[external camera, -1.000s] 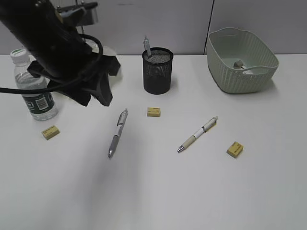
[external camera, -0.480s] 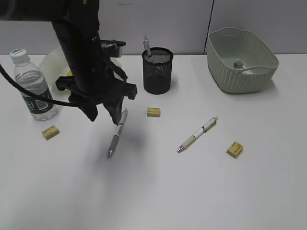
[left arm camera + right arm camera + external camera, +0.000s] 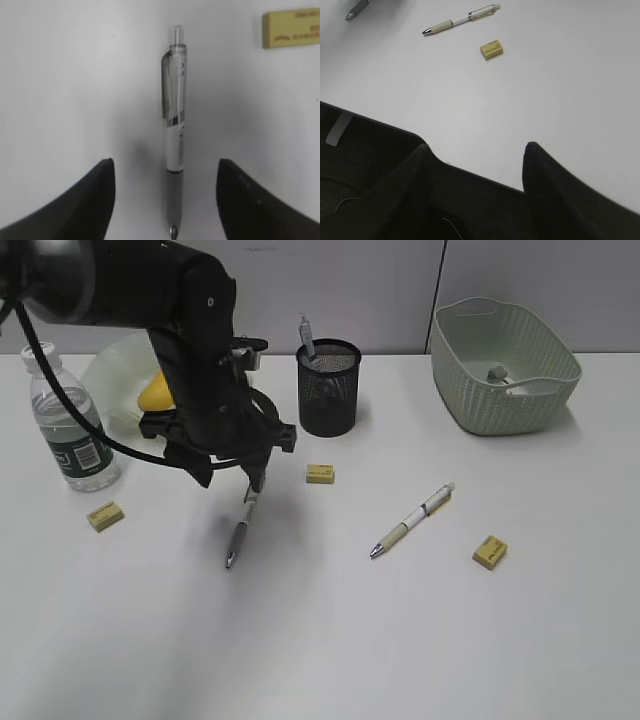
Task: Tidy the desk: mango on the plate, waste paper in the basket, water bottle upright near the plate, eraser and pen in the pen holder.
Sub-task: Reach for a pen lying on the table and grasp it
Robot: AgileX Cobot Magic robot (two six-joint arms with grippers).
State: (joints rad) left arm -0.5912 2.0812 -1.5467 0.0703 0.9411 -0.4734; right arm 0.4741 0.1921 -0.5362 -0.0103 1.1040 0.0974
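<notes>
- The grey pen [image 3: 241, 527] (clear upper barrel with a clip, grey rubber grip, metal tip) is lying flat on the white tabletop [image 3: 320, 640], in front and left of the black mesh pen holder [image 3: 328, 388].
- The left gripper [image 3: 231, 474] is hanging over it, jaws spread wide on either side, not touching.
- The right gripper [image 3: 475, 165] is standing open, holding nothing, off the tabletop's edge.

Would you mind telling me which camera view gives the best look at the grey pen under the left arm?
The left wrist view: the grey pen lies full length between the open left hand. The exterior view shows its lower half, the rest hidden by the arm. The right wrist view catches only its tip.
</notes>
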